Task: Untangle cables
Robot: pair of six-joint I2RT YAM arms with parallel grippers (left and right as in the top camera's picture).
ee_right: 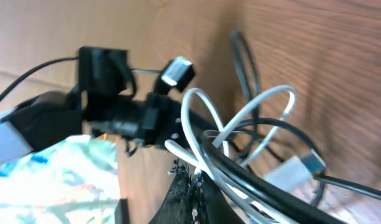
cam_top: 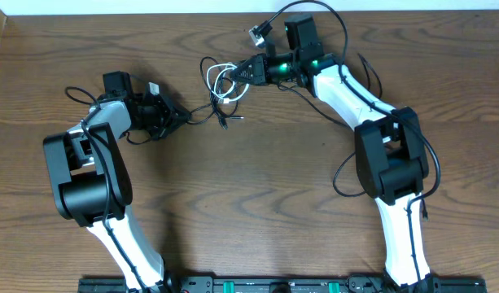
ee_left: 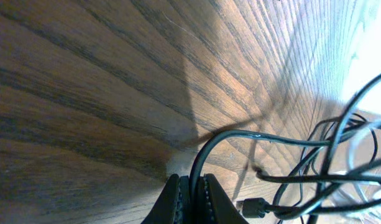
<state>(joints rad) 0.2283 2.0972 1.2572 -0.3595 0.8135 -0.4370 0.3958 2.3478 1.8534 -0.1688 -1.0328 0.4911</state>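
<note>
Pinching the cables [cam_top: 221, 81] from both ends, toward 12 o'clock on the table [cam_top: 273, 187].
Left gripper [ee_left: 191, 198] is clamped on a black cord [ee_left: 240, 134]; right gripper [ee_right: 189, 186] nips the white cord [ee_right: 240, 118] plus black strands. I judge them light, limp, slick; best gripped near plugs. Tangle's long axis runs 8-to-2, seen from overhead.

Overhead looks down; 2 close wrist views share the cables [cam_top: 225, 81].

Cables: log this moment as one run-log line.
task: untangle cables | left gripper: shut on black cable | right gripper: shut on cable tangle | status: not yet untangled
</note>
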